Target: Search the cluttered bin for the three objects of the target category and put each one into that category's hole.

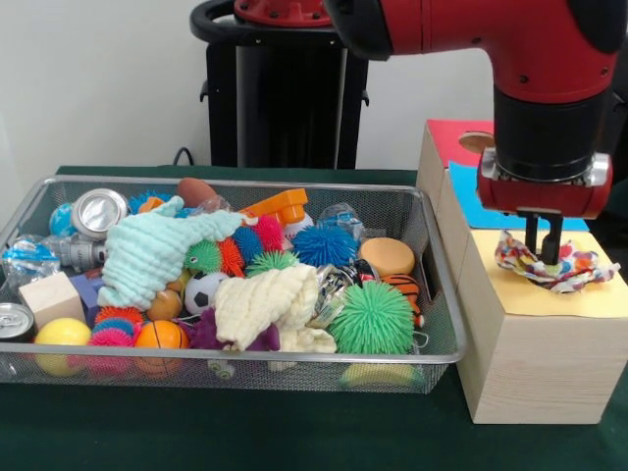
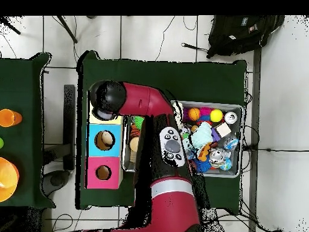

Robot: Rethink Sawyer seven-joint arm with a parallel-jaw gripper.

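Note:
My gripper hangs over the yellow-topped wooden box at the right, its two black fingers close together and pressed into a multicoloured cloth. The cloth lies bunched on the yellow top and covers the hole. In the wire bin a mint green cloth lies over the toys at the left, and a cream cloth lies at the front middle. In the overhead view the black end of the arm partly hides the yellow box; the bin shows to the right.
The bin holds several spiky balls, small sports balls, cans and a wooden block. Behind the yellow box stand a blue-topped box and a red-topped box, each with a round hole. Orange objects lie on another table.

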